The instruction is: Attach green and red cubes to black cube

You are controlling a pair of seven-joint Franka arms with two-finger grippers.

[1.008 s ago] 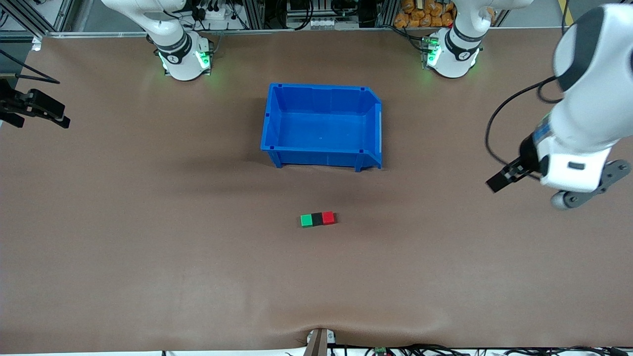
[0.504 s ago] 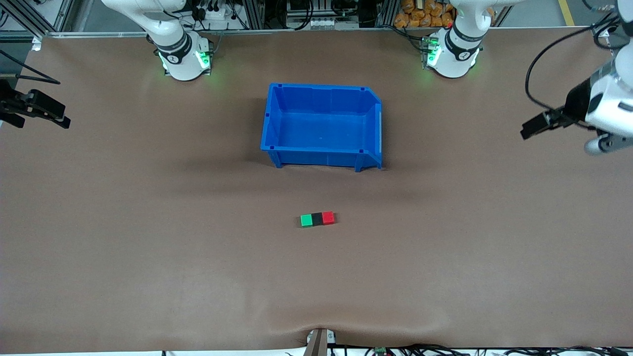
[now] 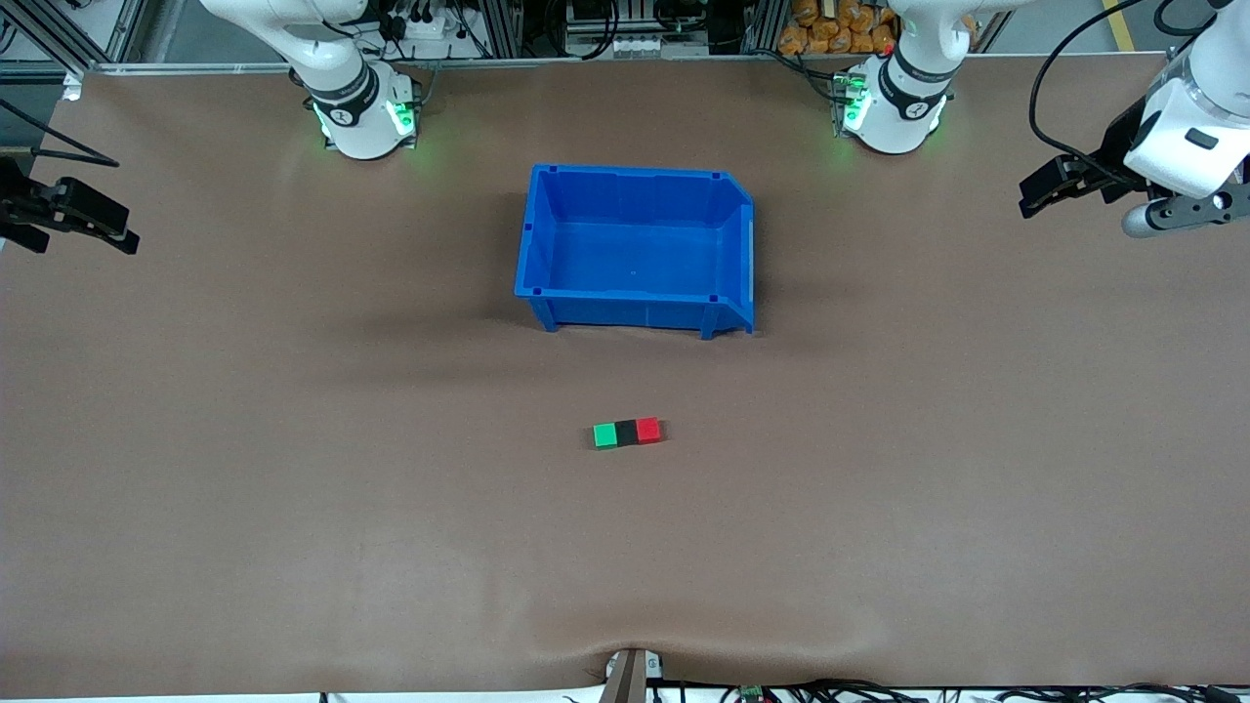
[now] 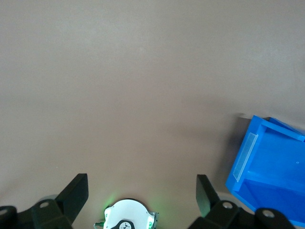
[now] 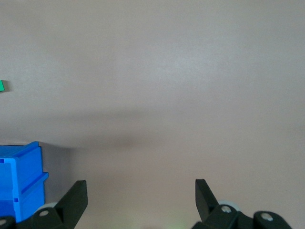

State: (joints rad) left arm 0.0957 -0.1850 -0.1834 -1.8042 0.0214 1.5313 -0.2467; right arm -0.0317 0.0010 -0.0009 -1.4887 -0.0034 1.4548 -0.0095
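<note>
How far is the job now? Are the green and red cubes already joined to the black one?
It looks done. The green cube, black cube and red cube lie in one touching row, nearer the camera than the blue bin. Nothing is in hand: the left gripper and right gripper are open over the table's ends. Nothing visible is left.

Brown matte table cover (image 3: 293,508), metal framing (image 3: 508,24) along the table's top edge, cables (image 3: 859,691)
</note>
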